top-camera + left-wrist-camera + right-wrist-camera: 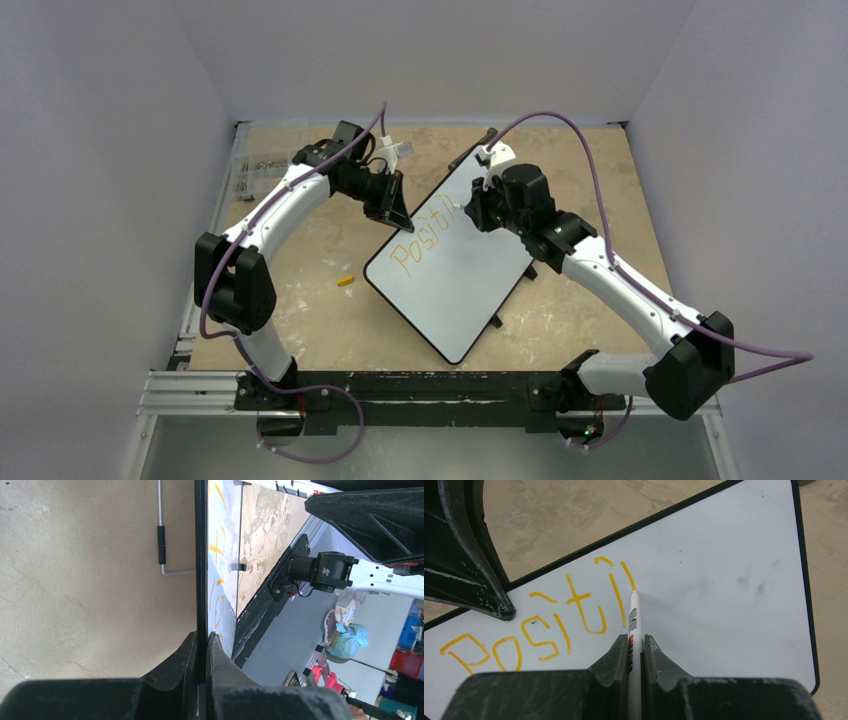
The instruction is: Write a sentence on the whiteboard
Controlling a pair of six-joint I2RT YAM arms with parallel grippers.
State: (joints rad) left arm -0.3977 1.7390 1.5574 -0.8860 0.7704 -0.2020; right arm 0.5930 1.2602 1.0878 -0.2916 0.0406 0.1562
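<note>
Dark moulded fingers of the right tool (636, 649) sit closest to the lens, pressed together on the barrel of a slim white marker (634, 614). Its tip touches the whiteboard (724, 580) just past the last orange-yellow stroke. The sentence (549, 625) so far reads "Positi" plus the start of another letter, running along the board's edge nearest the left arm.

The whiteboard stands cornerwise, raised above the tabletop (300, 330) between the two arms. The left tool (201, 644) is clamped on its thin black frame (201, 555), at the edge above the lettering.

By the look of it the board is light, thin and stiff, a hard panel that will not bend but will slide or pivot under pen pressure. Its glossy face would be slippery and the ink is liable to smear, so the frame edge is the sensible place to take hold, away from the writing. The marker is smooth round plastic, likely to twist between flat pads unless gripped firmly mid-barrel.

A grey wire leg (161, 545) with a black sleeve shows behind the board. A small yellow cap (345, 281) lies on the mottled, matt beige tabletop, left of the board.
</note>
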